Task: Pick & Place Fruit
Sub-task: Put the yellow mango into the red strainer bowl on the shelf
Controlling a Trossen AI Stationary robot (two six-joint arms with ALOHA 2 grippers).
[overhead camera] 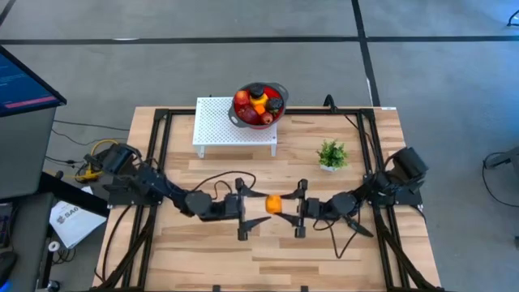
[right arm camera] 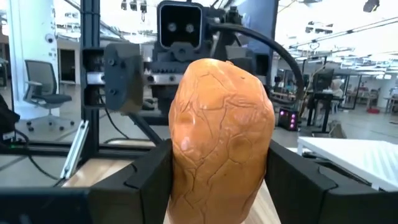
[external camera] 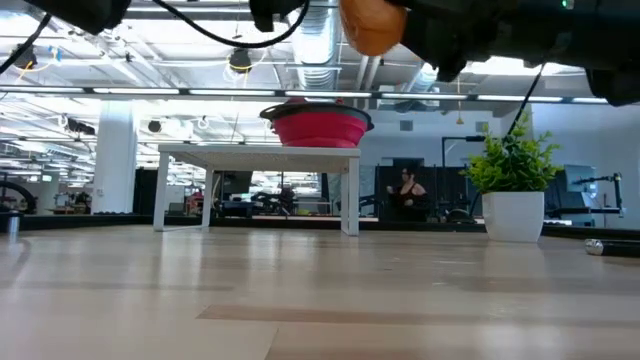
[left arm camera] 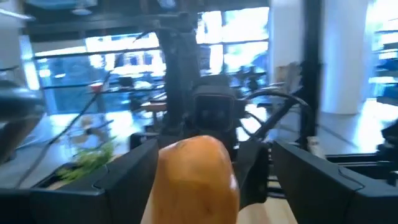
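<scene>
An orange-yellow toy fruit (overhead camera: 274,203) hangs in the air over the middle of the table, high above the tabletop in the low view (external camera: 372,25). My right gripper (right arm camera: 221,168) reaches in from the table's right and is shut on it. My left gripper (left arm camera: 214,165) comes from the left, facing it, and is open, with its fingers on either side of the same fruit (left arm camera: 196,180). A red bowl (overhead camera: 259,104) holding several more fruit pieces sits on a white perforated stand (overhead camera: 219,130) at the far edge. My right gripper pinches the orange-yellow fruit between its two fingers, which lie on opposite flanks of its lower half (right arm camera: 186,180). The fingers come in level from the table's right. The fruit stands upright in the hold, lifted clear of the table. My left gripper: a clear gap shows at one finger (left arm camera: 292,168); whether the other touches the fruit, I cannot tell.
A small green plant in a white pot (overhead camera: 331,154) stands right of the stand, far of my right arm. Black frame rails (overhead camera: 158,162) run along the table's left and right sides. Bare wood (overhead camera: 268,259) lies toward the near edge.
</scene>
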